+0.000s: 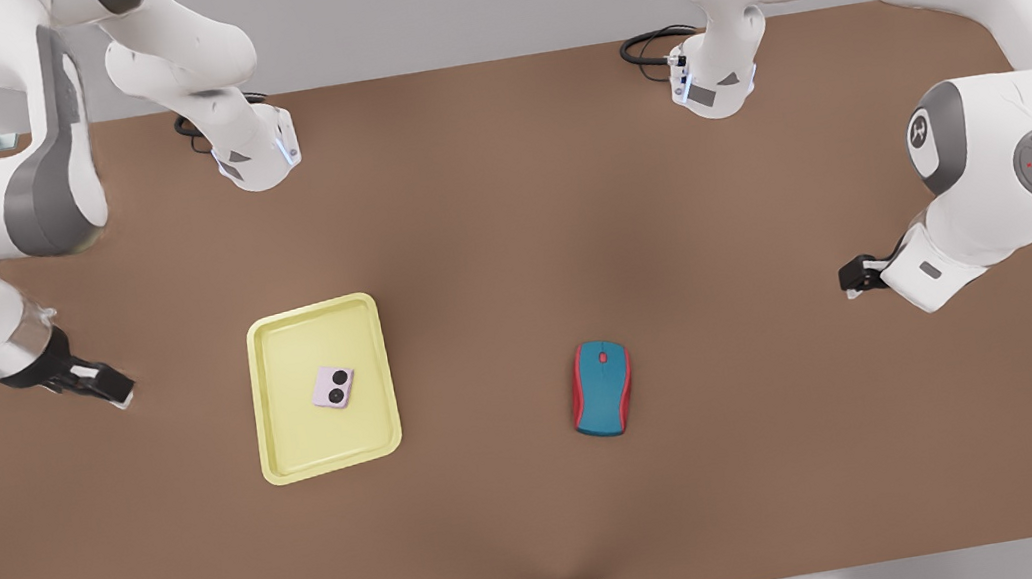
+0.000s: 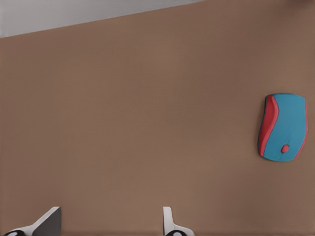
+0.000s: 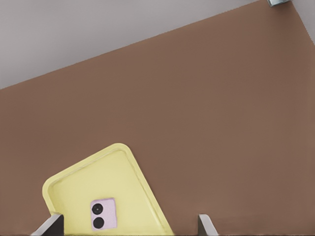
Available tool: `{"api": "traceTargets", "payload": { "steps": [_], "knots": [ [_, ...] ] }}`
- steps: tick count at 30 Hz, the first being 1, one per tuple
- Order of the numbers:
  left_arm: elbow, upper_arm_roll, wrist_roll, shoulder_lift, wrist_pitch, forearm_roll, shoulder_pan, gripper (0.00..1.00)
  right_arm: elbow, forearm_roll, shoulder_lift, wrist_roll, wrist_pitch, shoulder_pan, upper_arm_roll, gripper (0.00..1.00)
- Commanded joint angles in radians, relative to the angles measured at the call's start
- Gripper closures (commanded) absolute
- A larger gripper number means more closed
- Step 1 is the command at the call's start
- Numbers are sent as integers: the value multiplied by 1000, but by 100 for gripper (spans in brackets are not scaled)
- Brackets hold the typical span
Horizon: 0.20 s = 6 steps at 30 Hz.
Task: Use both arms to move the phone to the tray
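The brown table (image 1: pixel 508 230) carries a pale yellow shallow tray (image 1: pixel 270 405) with a raised rim. Inside the tray, flat near its middle, lies the small pale pink phone (image 1: pixel 333 387), lenses up. It is probably light, rigid and slick, best pinched across its two opposite edges. A blue-and-red computer mouse (image 1: pixel 601 386) sits apart. The right gripper (image 1: pixel 100 381) near the tray and the left gripper (image 1: pixel 852 274) both hover with fingers spread, holding nothing.
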Motion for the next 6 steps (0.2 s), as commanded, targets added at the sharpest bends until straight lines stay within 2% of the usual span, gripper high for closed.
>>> {"api": "traceTargets", "payload": {
  "steps": [1,6],
  "knots": [
    [1,1,-19,-2,-4,1,0,0,7,16,-5,-398,-201,14,-14,0],
    [1,-1,-22,-1,-4,1,0,0,9,13,-1,-398,-201,14,-14,0]
  ]
}}
